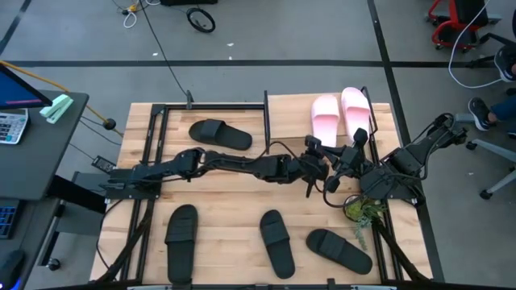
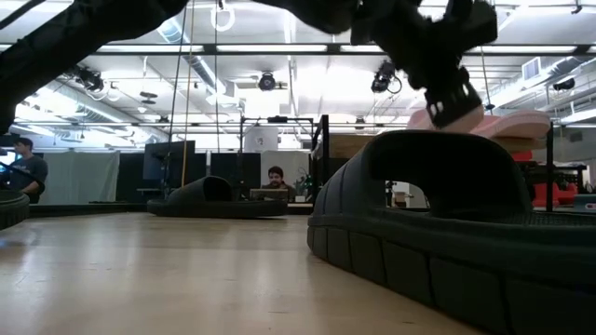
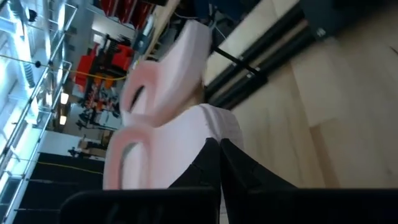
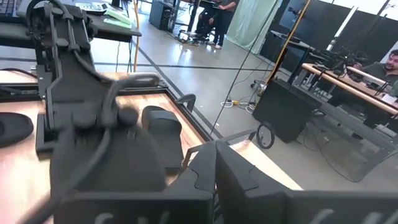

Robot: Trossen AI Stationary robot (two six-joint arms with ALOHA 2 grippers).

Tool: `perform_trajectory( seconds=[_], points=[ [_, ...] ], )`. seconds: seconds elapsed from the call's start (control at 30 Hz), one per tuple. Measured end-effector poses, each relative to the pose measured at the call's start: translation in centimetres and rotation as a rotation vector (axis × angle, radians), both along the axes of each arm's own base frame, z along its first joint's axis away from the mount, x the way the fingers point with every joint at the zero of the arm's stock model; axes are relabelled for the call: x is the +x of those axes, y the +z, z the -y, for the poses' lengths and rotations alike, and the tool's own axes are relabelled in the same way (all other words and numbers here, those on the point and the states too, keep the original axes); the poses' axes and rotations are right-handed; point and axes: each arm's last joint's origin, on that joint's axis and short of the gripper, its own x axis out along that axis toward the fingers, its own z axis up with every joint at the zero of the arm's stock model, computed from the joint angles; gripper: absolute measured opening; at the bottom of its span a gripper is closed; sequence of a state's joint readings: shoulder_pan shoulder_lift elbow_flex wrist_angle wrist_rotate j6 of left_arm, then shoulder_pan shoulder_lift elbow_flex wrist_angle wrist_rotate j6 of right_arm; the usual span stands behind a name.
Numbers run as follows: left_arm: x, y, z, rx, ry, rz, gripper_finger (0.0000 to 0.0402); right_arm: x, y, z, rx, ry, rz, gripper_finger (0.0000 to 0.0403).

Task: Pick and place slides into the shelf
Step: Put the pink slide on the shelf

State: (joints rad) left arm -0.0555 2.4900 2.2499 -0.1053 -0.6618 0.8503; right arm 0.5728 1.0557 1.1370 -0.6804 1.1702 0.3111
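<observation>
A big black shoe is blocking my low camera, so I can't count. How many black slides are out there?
Observer: Four black wide-strap slides. From above, three lie along the front edge nearest your camera and one lies alone at the back left.
Operator: Where are the pink ones?
Observer: The two pale pink slides lie side by side at the back right.
Operator: Is a hand holding one?
Observer: No. The wrist cameras show the left hand and the right hand both shut with nothing between their fingers. The left one is close to the pink pair.
</observation>
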Motion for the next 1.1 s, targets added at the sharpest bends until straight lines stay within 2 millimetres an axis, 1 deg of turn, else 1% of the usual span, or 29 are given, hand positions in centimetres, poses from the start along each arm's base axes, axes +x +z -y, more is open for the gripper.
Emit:
perform_trajectory(
  seconds=[0.17,0.27,0.47,0.67,0.77,0.93,1.1],
  points=[
    [0.1,2.2,-0.5,-0.014,-0.009,0.049,0.0,0.0,0.0,0.0,0.0,0.0,0.0,0.0012],
    [0.2,2.7,-1.3,-0.033,-0.043,0.066,0.0,0.0,0.0,0.0,-0.001,0.0,-0.001,0.0012],
    [0.3,2.4,-3.2,-0.066,-0.043,0.083,0.0,-0.1,0.0,0.1,-0.01,-0.011,0.0,0.001],
    [0.6,1.2,-5.4,-0.111,-0.026,0.082,0.0,0.0,0.0,0.0,-0.016,0.008,-0.015,0.0012],
    [0.6,1.0,-6.4,-0.131,-0.038,0.081,0.0,0.0,0.0,0.0,-0.019,0.004,-0.014,0.0011],
    [0.6,0.4,-7.4,-0.183,-0.028,0.102,0.0008,0.0,0.0,0.0,-0.021,0.005,-0.017,0.0011],
    [0.8,0.4,-7.2,-0.207,-0.113,0.095,0.0036,0.0,0.0,0.0,-0.028,0.007,-0.022,0.0012]
  ],
)
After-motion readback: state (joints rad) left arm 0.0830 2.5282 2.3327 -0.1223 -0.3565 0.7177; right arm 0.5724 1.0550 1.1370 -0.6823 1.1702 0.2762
